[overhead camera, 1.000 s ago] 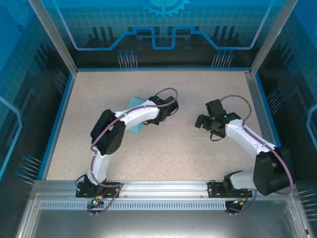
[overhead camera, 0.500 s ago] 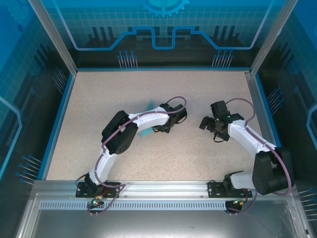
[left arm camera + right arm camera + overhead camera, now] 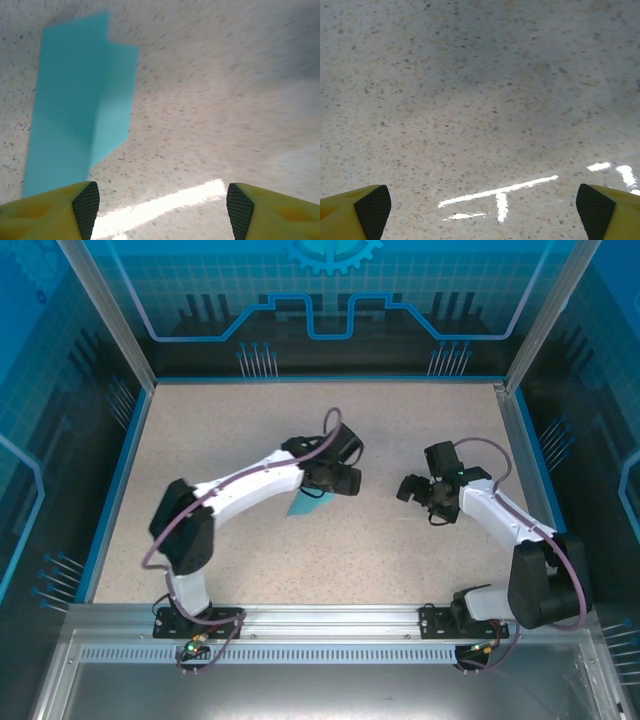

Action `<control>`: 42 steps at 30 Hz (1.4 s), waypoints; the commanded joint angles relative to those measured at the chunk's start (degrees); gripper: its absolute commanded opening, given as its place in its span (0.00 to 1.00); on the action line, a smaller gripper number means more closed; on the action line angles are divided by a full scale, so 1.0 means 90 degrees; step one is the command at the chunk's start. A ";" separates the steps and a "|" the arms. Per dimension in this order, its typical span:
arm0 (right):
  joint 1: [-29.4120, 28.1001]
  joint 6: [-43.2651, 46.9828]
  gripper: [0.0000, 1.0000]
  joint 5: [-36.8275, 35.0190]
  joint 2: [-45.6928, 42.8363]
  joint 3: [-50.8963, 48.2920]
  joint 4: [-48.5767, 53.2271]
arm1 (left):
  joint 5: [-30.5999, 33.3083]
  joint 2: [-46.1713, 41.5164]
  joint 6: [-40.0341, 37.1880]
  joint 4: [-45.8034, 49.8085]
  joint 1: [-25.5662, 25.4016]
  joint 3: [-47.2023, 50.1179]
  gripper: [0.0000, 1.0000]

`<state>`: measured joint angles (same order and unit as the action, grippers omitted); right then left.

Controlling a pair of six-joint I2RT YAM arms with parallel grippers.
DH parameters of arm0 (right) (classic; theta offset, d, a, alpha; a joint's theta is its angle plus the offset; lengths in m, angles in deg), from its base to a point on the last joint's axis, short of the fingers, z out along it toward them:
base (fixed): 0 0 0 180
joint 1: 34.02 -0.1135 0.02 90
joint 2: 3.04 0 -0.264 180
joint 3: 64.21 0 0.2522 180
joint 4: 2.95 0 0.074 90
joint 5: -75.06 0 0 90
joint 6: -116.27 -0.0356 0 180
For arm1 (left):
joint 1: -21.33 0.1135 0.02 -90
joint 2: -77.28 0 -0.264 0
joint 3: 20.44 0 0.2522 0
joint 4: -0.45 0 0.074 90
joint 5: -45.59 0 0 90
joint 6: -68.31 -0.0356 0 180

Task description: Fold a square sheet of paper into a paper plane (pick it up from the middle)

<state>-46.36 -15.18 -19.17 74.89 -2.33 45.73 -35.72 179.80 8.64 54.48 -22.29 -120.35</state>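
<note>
We counted one square sheet of paper (image 3: pixel 304 504), cyan and already creased, lying on the speckled counter (image 3: pixel 400 560) near its middle. From above, only a small pointed wedge of it showed, and the rest was hidden beneath the left arm's wrist. In the left wrist view the sheet (image 3: pixel 75 100) appeared as a long strip with a folded flap along one side. It lay ahead of the left hand (image 3: pixel 160 205) and off to the left of the picture, and its near end ran down behind the dark pad (image 3: pixel 86 206) on that side. It did not lie between the two pads, which stood well apart with only bare counter between them, so this hand was open and held nothing. There were two arms and two hands. From above, the left arm arched from its base at the near edge up and across to the centre, with its hand (image 3: pixel 335 480) above the paper, covering part of it. The right arm bent in from the near right, and its hand (image 3: pixel 415 490) stood apart from the left one and from the sheet. In its own wrist view the right hand (image 3: pixel 482 206) was spread wide over empty counter, gripping nothing.
</note>
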 commanded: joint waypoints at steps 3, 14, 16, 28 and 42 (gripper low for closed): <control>-0.0554 0.0286 0.99 0.0622 0.0410 0.0686 -0.0398 | -0.1381 -0.1079 0.0597 -0.1169 0.1006 0.1319 0.82; -0.2680 0.0708 0.90 0.1354 0.2538 0.3023 -0.0677 | -0.1176 -0.2543 0.1701 -0.1542 0.2668 0.3495 0.99; -0.2909 0.0747 0.81 0.1508 0.3052 0.3592 -0.0625 | -0.1163 -0.2752 0.1888 -0.1519 0.2917 0.3780 0.99; -0.3414 0.0966 0.63 0.1897 0.5222 0.5529 0.0139 | -0.1190 -0.3174 0.2021 -0.1296 0.3513 0.4289 0.98; -0.3370 0.2877 0.67 0.1901 0.5625 0.4848 0.0687 | -0.1732 -0.2773 0.1944 -0.1610 0.3499 0.4182 0.98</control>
<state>-76.37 3.66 -2.82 123.81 44.90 46.34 -48.69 153.92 26.41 40.97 8.60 -82.78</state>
